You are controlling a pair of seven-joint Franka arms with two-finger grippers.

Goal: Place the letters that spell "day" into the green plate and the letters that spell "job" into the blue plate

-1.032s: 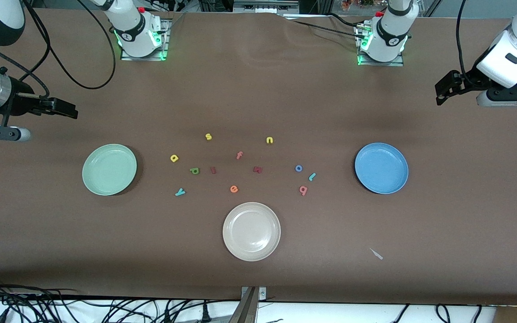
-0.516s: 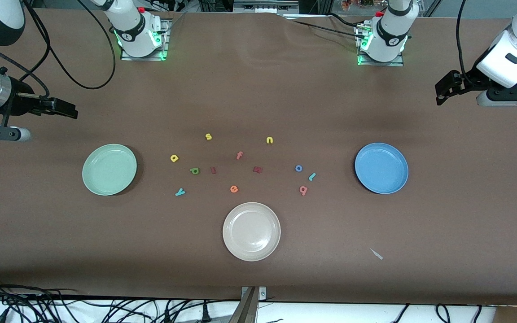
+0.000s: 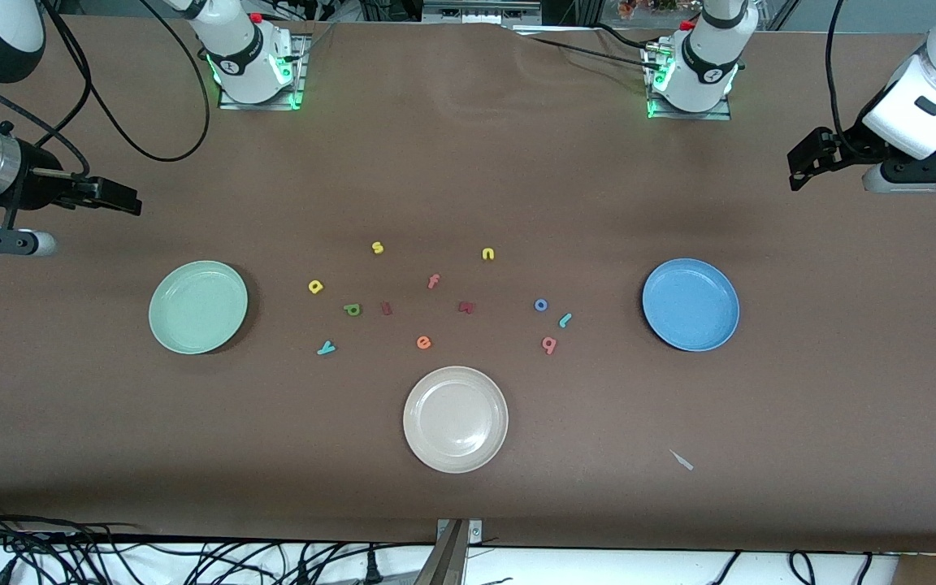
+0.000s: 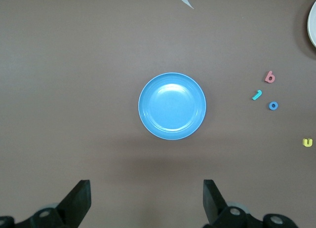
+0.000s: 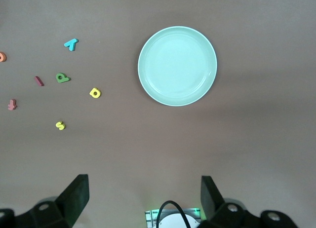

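The green plate (image 3: 198, 306) lies toward the right arm's end of the table and the blue plate (image 3: 691, 305) toward the left arm's end; neither holds anything. Beside the green plate lie the yellow "a" (image 3: 315, 286), green "d" (image 3: 352, 309) and teal "y" (image 3: 326, 348). Close to the blue plate are the blue "o" (image 3: 541, 305), teal "j" (image 3: 565, 320) and pinkish "b" (image 3: 549, 344). My left gripper (image 4: 146, 198) hangs open, high above the table near the blue plate (image 4: 172, 105). My right gripper (image 5: 144, 196) hangs open near the green plate (image 5: 177, 65).
A cream-white plate (image 3: 455, 418) sits nearest the front camera, midway along the table. Other letters lie between the plates: yellow "s" (image 3: 378, 248), yellow "n" (image 3: 488, 254), pink "f" (image 3: 433, 281), orange "e" (image 3: 423, 342), two dark red ones (image 3: 466, 307). A white scrap (image 3: 682, 460) lies near the front edge.
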